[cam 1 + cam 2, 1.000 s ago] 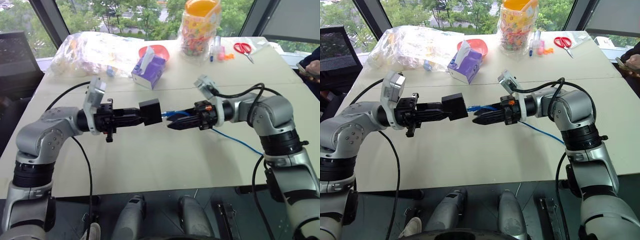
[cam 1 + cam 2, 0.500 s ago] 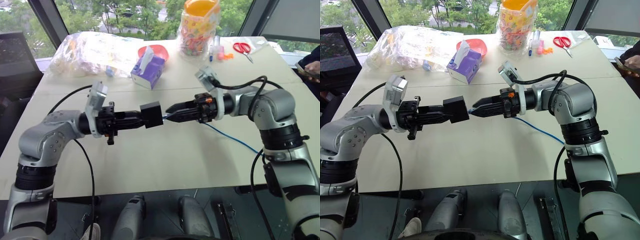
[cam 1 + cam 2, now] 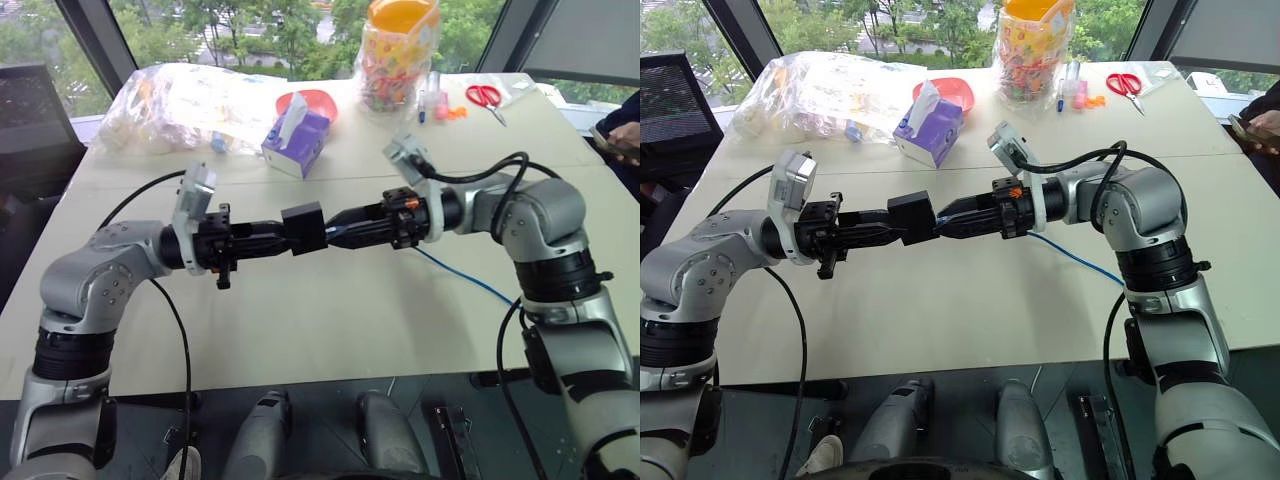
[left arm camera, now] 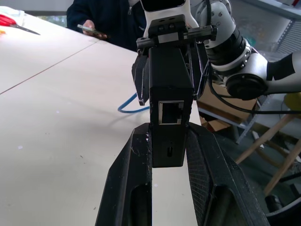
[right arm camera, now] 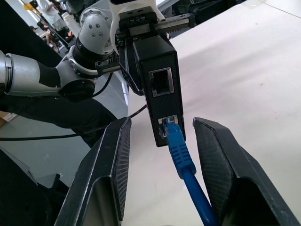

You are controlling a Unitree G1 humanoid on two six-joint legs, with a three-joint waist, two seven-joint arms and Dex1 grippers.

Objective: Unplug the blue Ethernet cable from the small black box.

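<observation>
head view: right gripper (image 3: 335, 232) has closed in on the small black box (image 3: 303, 228), held clamped by left gripper (image 3: 285, 236). right wrist view: fingers (image 5: 221, 160) apart, straddling blue ethernet cable (image 5: 181, 155), still plugged; not yet gripped.

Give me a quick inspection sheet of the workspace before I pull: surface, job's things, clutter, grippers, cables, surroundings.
Surface: pale table, bare near the robot.
Job's things: black box held off the table; blue cable plugged into its port, trailing over the table edge.
Clutter: purple tissue box, plastic bag, toy jar, red scissors, all at the far side.
Grippers: left gripper shut on the box; right gripper open, fingers either side of the plug.
Cables: black arm cable hanging.
Surroundings: windows; a person's hand at the right.
</observation>
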